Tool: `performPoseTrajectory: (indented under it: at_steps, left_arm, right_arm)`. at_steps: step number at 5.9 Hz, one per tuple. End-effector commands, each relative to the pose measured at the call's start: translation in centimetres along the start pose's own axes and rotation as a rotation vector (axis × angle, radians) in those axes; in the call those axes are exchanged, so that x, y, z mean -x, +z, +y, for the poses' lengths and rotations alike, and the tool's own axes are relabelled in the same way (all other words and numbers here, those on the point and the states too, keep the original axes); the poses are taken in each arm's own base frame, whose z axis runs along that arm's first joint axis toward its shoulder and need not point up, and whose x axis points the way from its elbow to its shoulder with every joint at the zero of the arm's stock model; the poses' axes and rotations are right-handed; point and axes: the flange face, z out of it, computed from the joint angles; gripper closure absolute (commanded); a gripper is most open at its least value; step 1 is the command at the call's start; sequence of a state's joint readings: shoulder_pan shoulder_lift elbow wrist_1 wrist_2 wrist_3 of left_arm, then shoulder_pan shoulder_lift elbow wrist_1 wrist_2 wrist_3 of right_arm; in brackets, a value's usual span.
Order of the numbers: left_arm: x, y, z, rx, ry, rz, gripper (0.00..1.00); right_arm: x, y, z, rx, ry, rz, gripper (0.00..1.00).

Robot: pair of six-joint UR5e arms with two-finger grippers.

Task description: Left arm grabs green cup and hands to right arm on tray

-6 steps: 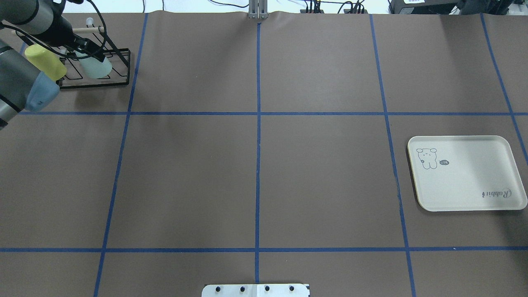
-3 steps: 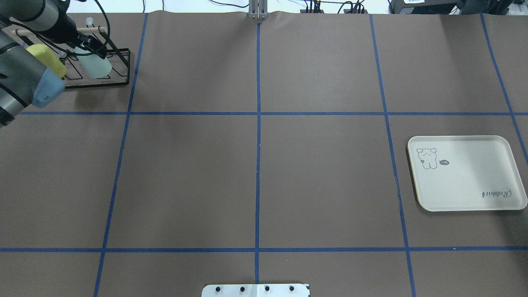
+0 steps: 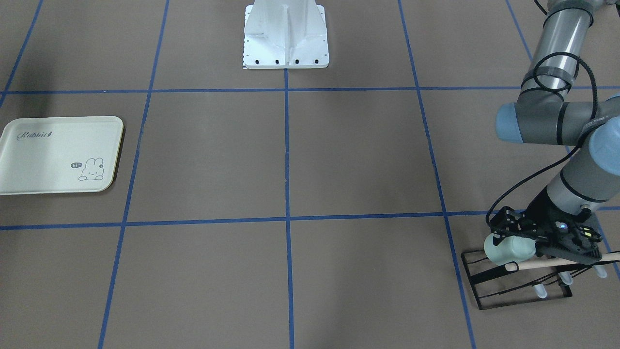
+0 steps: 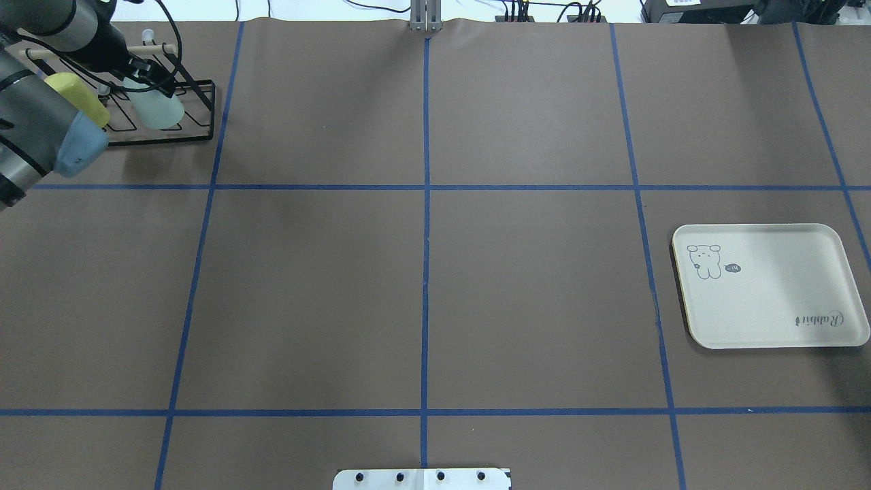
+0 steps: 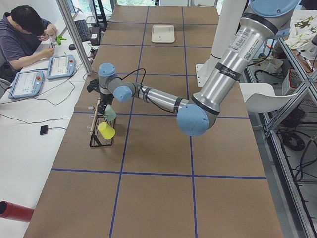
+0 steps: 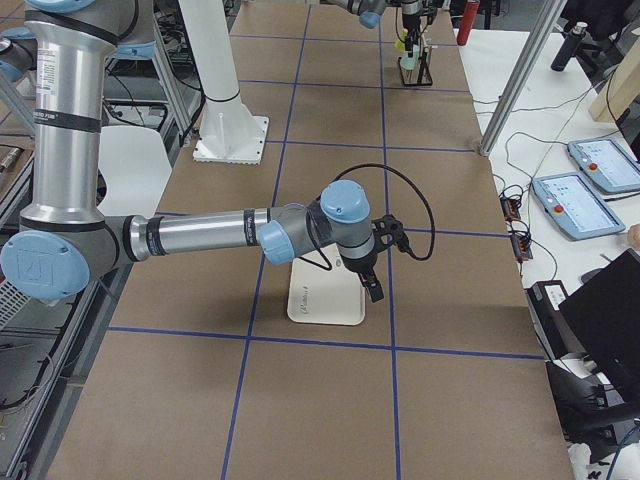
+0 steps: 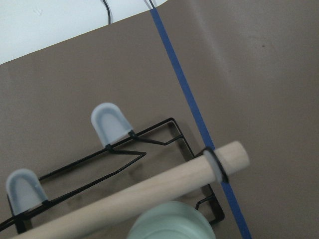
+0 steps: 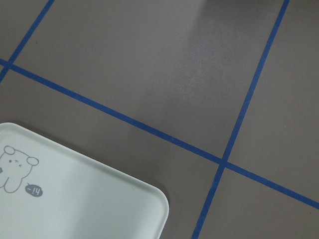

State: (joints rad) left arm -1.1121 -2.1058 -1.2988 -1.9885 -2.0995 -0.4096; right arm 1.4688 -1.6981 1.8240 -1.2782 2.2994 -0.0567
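Observation:
The pale mint-green cup (image 4: pixel 158 109) hangs tilted on the black wire rack (image 4: pixel 213 109) at the far left of the table. It also shows in the front view (image 3: pixel 508 248) and at the bottom of the left wrist view (image 7: pixel 172 224). My left gripper (image 3: pixel 516 236) is open by the cup at its closed end, just above the rack's wooden dowel (image 3: pixel 542 264). The cream tray (image 4: pixel 769 286) lies bare at the right. My right gripper (image 6: pixel 372 288) hovers over the tray's edge (image 8: pixel 75 199). It is open.
A brighter yellow-green cup (image 4: pixel 73 92) hangs on the same rack, partly hidden by my left arm's elbow. The rack has several capped pegs (image 7: pixel 109 124). The robot's white base plate (image 3: pixel 286 39) sits at the table's near middle edge. Blue tape lines cross the brown table.
My left arm has moved a little to the right. The mint-green cup has not moved on the rack. The tray has not moved.

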Motion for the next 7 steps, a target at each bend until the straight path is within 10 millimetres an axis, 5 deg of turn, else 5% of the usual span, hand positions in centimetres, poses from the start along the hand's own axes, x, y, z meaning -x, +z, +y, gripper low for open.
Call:
performPoseTrajectory:
  at_steps: [1, 3, 4, 7]
  left_arm:
    - [0.12, 0.08, 0.14, 0.002, -0.001, -0.002, 0.09]
    - [0.26, 0.18, 0.3, 0.004, -0.003, -0.003, 0.09]
    - [0.26, 0.17, 0.37, 0.005, -0.004, -0.002, 0.18]
    - [0.01, -0.51, 0.12, 0.0, -0.003, 0.011, 0.78]
  right_arm:
    - [-0.04, -0.01, 0.02, 0.0, 0.001, 0.0, 0.0]
    - [-0.02, -0.01, 0.02, 0.0, 0.003, -0.001, 0.0]
    - [0.03, 0.04, 0.01, 0.001, 0.002, -0.002, 0.0]
    - [0.03, 0.04, 0.01, 0.001, 0.002, -0.002, 0.0]
